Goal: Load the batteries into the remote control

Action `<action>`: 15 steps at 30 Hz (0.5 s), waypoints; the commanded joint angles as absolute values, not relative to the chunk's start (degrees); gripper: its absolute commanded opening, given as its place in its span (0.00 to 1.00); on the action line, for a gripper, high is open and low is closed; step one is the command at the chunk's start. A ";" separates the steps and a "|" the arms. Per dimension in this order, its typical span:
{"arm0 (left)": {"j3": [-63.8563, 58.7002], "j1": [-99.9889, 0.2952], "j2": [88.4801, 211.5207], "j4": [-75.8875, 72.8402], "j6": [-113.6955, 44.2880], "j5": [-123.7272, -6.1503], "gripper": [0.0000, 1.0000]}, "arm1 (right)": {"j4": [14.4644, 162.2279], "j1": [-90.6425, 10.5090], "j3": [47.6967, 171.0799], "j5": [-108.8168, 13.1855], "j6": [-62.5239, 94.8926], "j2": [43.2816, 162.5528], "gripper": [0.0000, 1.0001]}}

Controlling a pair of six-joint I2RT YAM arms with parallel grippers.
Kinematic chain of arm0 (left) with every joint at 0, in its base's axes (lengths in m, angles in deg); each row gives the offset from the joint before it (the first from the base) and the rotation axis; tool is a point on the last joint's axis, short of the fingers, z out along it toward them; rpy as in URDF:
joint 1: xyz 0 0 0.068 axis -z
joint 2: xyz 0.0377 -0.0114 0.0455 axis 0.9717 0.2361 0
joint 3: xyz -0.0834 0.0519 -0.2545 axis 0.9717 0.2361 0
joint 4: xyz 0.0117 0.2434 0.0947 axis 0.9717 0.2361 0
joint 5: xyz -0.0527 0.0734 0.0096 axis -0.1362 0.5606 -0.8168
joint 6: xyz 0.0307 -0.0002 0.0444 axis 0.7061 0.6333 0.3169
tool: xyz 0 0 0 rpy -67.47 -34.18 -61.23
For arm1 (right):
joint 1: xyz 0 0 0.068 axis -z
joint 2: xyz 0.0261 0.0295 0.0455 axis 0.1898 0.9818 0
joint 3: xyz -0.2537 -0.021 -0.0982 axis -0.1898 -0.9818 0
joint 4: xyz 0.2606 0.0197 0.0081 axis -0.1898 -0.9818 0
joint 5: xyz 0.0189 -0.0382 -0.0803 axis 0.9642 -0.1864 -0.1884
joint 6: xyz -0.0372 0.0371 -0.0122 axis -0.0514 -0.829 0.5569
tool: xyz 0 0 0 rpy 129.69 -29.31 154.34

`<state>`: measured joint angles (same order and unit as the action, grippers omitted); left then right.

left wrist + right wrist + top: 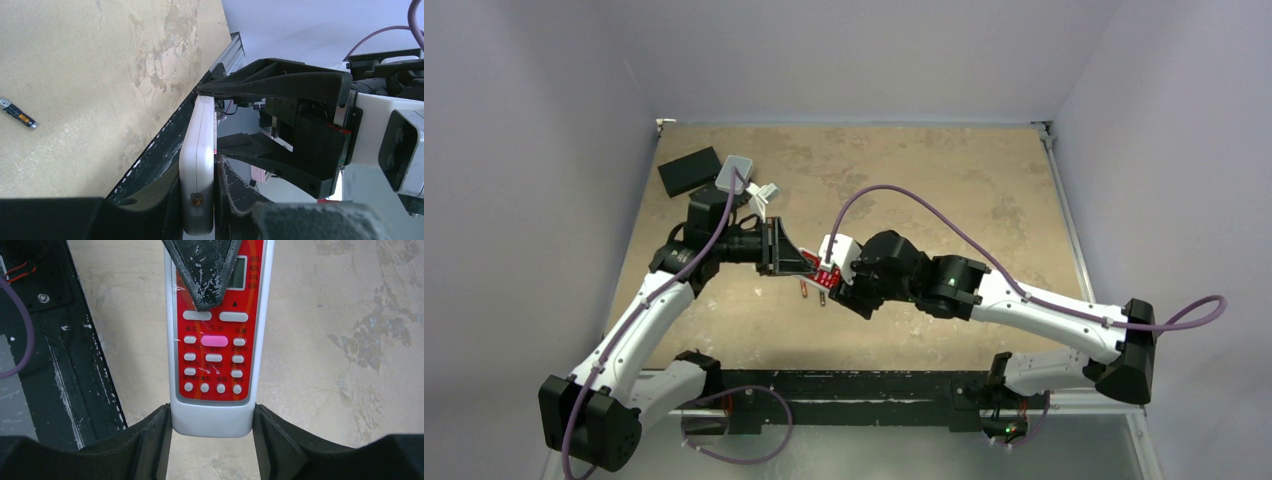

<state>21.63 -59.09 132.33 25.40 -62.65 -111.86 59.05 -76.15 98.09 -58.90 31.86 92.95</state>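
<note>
The remote control (215, 340), white with a red button panel, hangs above the table between both arms. My right gripper (212, 440) is shut on its lower end, one finger (150, 440) pressed on each long edge. My left gripper (197, 200) is shut on its other end across front and back; the remote control (197, 165) shows edge-on there, and a left fingertip (207, 270) covers part of the display. From above, the remote control (827, 275) sits between the left gripper (799, 262) and right gripper (844, 270). Two batteries (804, 290) (822, 296) lie on the table below it.
A flat black slab (689, 170) and a light grey rounded box (735, 173) sit at the back left. A black rail (854, 385) runs along the table's near edge. Grey walls enclose the tabletop (984, 200).
</note>
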 commanded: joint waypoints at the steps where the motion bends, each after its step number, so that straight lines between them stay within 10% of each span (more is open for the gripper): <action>1: 22.83 -59.22 130.49 22.19 -64.16 -112.37 0.00 | 61.30 -75.98 98.11 -60.25 31.90 89.97 0.17; 5: 23.50 -59.21 130.10 19.74 -67.27 -111.49 0.00 | 60.99 -75.98 97.94 -60.13 31.54 88.86 0.55; 15: 27.91 -59.21 129.04 13.45 -75.45 -108.31 0.00 | 62.46 -75.98 95.47 -57.31 32.41 85.05 0.78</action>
<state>26.48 -59.02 130.08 18.34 -70.83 -109.84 59.82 -76.13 96.84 -58.66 31.80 87.68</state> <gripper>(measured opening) 0.208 0.754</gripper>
